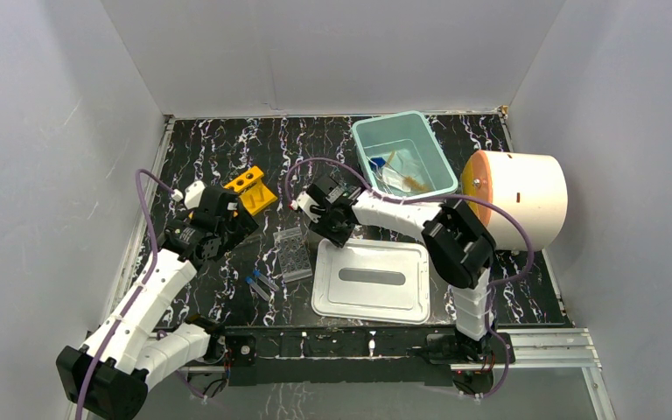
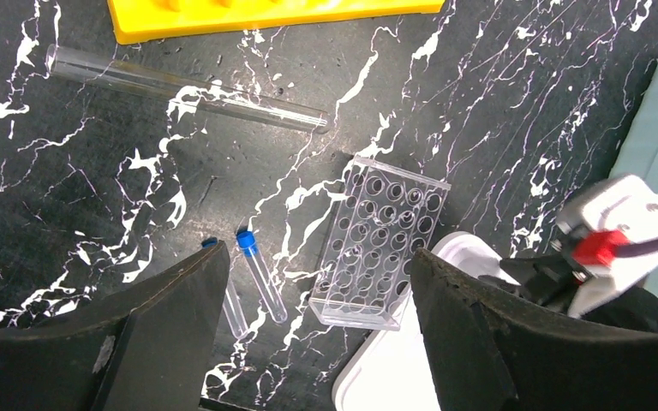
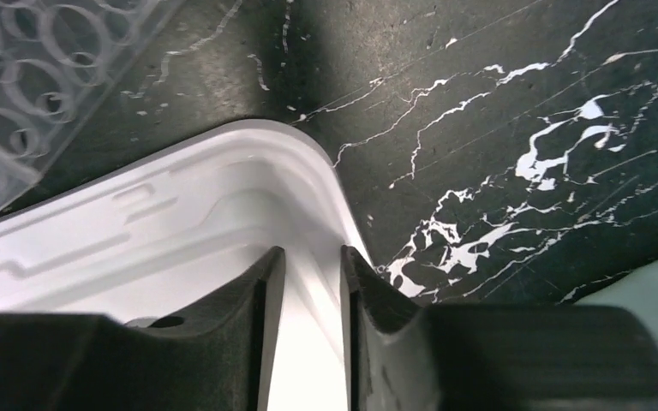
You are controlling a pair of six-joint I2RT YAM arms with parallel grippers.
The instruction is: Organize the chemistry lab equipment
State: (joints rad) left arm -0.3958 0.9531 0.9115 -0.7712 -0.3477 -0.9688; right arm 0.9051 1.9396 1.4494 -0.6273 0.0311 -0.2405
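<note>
Centrally, on the black white-veined table [image 1: 227,144], a clear well plate [image 2: 381,248] of rigid plastic is laid flat, its round wells set in rows. Just beside it two blue-capped clear tubes [image 2: 261,274] are laid side by side, one partly hidden behind a finger. Farther off, a long clear tube [image 2: 184,87] is laid near the yellow-orange holed test-tube rack [image 1: 252,188], which is cut off in the left wrist view and partly covered by the arm from above. The left gripper [image 2: 319,265] is held spread wide above the plate and tubes, with nothing between its fingers. The rounded corner rim of a smooth white lid [image 3: 180,214], near the plate, is being closed on by the right gripper [image 3: 313,261]. Behind, a pale teal bin [image 1: 389,120] is seen with amber tubing [image 1: 411,181] and other clear items inside, too small to be made out. A large white cylinder [image 1: 529,197] with an orange face is set at the right.
</note>
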